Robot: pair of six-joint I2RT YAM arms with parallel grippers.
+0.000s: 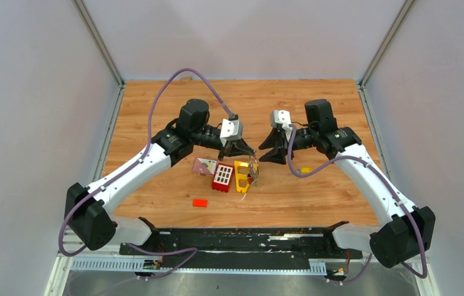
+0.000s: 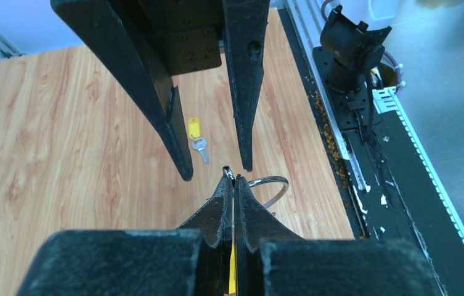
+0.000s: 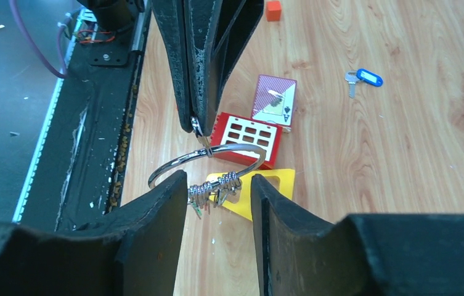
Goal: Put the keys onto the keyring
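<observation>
Left pincer (image 3: 196, 120) clenched on thin silver wire keyring (image 3: 241, 147), just above yellow triangular plastic frame (image 3: 276, 182). Right pincer (image 3: 217, 180) released, straddling threaded silver keys (image 3: 214, 189). Ring wanted steady, level holding.

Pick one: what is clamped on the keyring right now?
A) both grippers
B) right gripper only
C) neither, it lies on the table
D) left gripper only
D: the left gripper is shut on the top of the keyring and holds it up, while the right gripper has its jaws open on either side of the keys bunched on the ring.
</observation>
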